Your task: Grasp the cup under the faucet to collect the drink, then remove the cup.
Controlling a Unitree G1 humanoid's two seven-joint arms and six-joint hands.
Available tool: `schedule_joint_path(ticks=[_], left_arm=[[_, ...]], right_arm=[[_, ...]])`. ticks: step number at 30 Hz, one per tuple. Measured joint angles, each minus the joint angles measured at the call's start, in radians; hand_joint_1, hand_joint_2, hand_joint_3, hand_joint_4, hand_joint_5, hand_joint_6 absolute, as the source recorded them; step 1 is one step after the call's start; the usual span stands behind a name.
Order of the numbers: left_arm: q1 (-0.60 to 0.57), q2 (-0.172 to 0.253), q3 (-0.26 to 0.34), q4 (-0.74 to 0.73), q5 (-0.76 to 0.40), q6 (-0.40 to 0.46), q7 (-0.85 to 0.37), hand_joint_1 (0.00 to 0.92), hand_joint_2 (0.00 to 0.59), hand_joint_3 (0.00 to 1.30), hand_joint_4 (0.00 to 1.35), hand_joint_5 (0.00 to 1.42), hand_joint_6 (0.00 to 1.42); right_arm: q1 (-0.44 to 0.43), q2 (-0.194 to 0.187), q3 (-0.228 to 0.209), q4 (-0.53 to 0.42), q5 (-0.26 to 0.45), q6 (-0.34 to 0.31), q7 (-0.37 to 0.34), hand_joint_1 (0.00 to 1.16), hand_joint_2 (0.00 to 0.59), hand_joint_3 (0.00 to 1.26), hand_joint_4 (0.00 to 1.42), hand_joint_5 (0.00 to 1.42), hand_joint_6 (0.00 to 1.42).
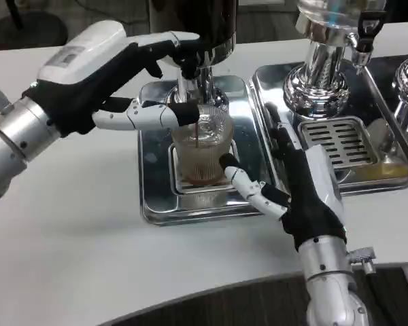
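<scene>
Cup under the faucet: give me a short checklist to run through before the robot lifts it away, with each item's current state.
1. Cup stands upright on the drip tray below the faucet: ok.
2. Drink collected: brownish liquid shows in the lower part of the cup: ok.
3. Flow stopped: a thin stream seems to run into the cup, but it is too faint to be sure: cannot tell.
4. Right hand has a firm hold: its fingers reach the cup's base, but they are still wide open: not ok.
5. Left hand released from the faucet: it is up at the faucet, one finger lying across the cup's rim: not ok.
</scene>
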Motion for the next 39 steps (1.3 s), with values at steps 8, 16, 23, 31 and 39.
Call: schedule_joint_path(ticks=[8, 16, 23, 31, 39], left_arm=[[0.002, 0.000, -0.001, -0.004, -0.009, 0.009, -0.003, 0.000, 0.058, 0.24, 0.25, 0.26, 0.49], [0.002, 0.000, -0.003, -0.007, -0.014, 0.012, -0.008, 0.000, 0.059, 0.24, 0.25, 0.26, 0.49], [0.006, 0.000, -0.003, -0.011, -0.021, 0.016, -0.012, 0.000, 0.061, 0.24, 0.25, 0.26, 0.49], [0.017, 0.002, -0.003, -0.026, -0.042, 0.029, -0.021, 0.000, 0.069, 0.25, 0.25, 0.26, 0.50], [0.019, 0.003, -0.003, -0.035, -0.044, 0.038, -0.026, 0.000, 0.069, 0.25, 0.25, 0.26, 0.50]], right_arm=[[-0.031, 0.003, 0.007, 0.038, 0.000, 0.003, 0.001, 0.54, 0.220, 0.00, 0.00, 0.07, 0.17], [-0.063, 0.018, 0.007, 0.100, 0.004, 0.002, 0.000, 0.54, 0.208, 0.00, 0.00, 0.06, 0.15], [-0.093, 0.021, 0.008, 0.146, 0.015, -0.015, 0.000, 0.54, 0.192, 0.00, 0.00, 0.05, 0.16], [-0.124, 0.022, 0.011, 0.198, 0.048, -0.063, 0.012, 0.55, 0.180, 0.00, 0.00, 0.05, 0.17], [-0.157, 0.022, 0.012, 0.261, 0.078, -0.110, 0.043, 0.55, 0.177, 0.00, 0.00, 0.05, 0.18]])
